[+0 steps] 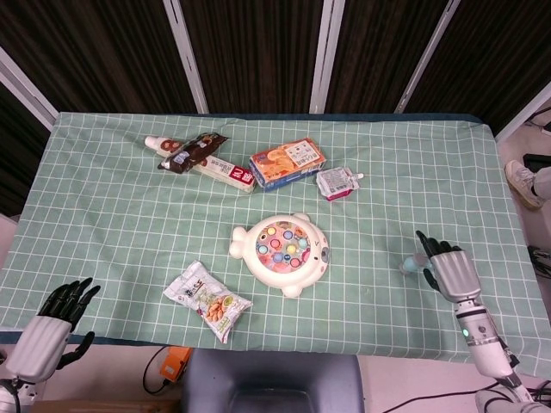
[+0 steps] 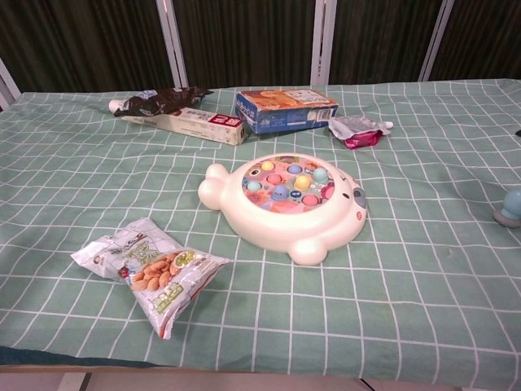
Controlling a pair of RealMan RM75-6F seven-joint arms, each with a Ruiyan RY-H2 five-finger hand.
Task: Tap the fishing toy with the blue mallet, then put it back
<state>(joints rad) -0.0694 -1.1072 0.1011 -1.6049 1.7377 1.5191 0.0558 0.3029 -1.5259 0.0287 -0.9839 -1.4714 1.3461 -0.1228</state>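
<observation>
The fishing toy, a white fish-shaped board with coloured pieces on top, lies mid-table. The blue mallet rests on the cloth to its right, and shows at the right edge of the chest view with a dark fingertip above it. My right hand is just right of the mallet, fingers spread, holding nothing. My left hand hangs off the table's near left corner, fingers apart and empty. Neither hand shows plainly in the chest view.
A snack bag lies near the front edge, left of the toy. At the back lie a brown wrapper, a long white box, an orange-blue box and a pink pouch.
</observation>
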